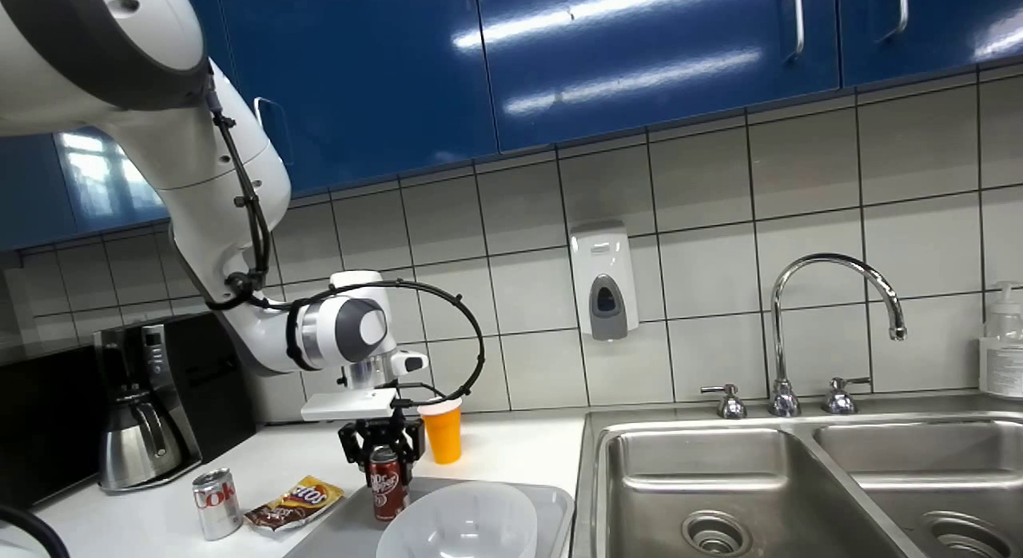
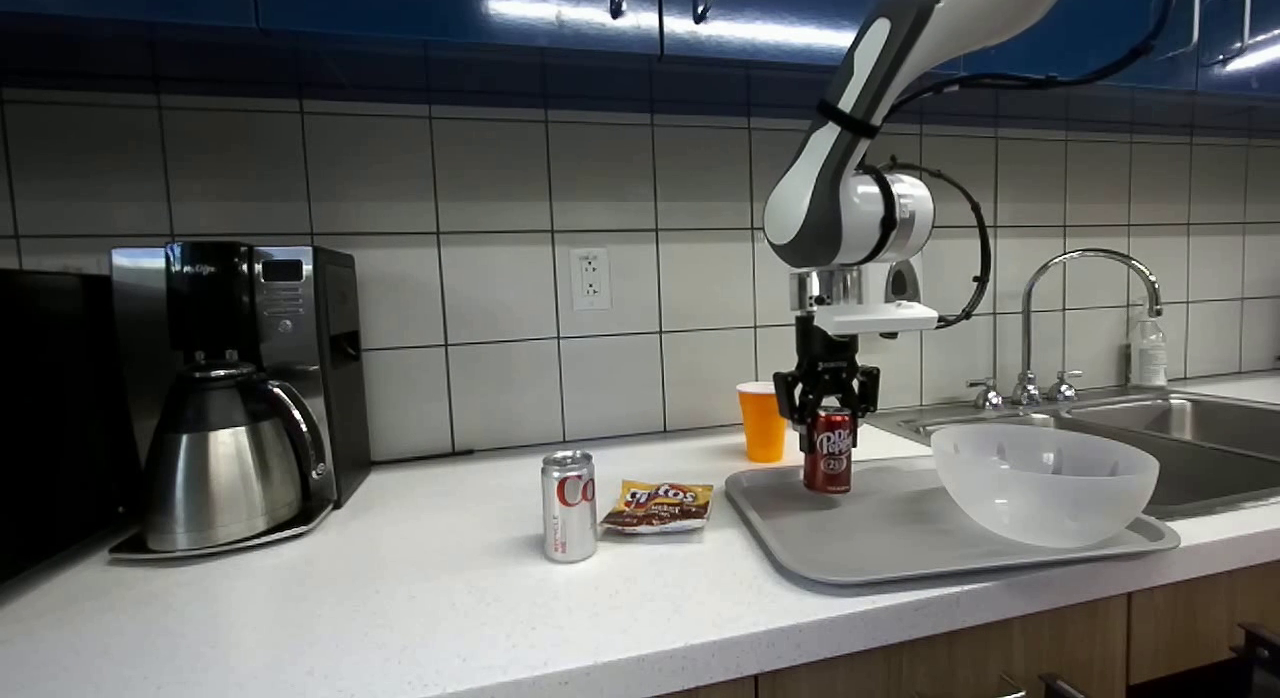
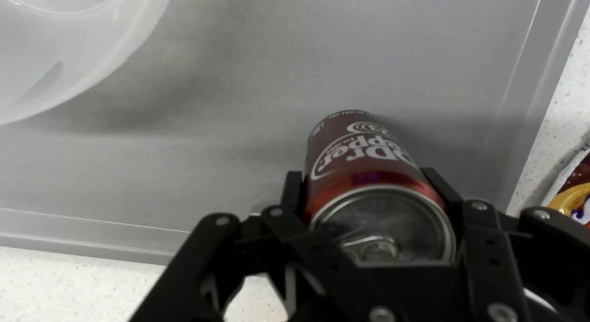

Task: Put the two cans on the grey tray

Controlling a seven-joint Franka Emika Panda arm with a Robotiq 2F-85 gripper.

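Claw (image 3: 367, 190): engaged, gripping the red can (image 2: 828, 470) near its top, with fingers (image 3: 292, 193) against opposite sides. Red can: looks upright, within the rim of the tray (image 2: 880, 523), near the edge on the cup (image 2: 763, 426) side; whether its base bears on the surface or hangs just above cannot be told. Silver can (image 2: 568, 510): upright on the counter (image 2: 400, 608), just beside the bag (image 2: 658, 506), off the tray.

Step in hand, as judged: setting down the red can. Recommended: ease any remaining height out vertically until the base sits flat, then part the fingers evenly so neither drags the can over. Rise straight up past the lid before any sideways travel, since fingers flanking the sides could tip it. The bowl (image 2: 1045, 488) stands apart from the can; keep the claw off it. The silver can should come next.
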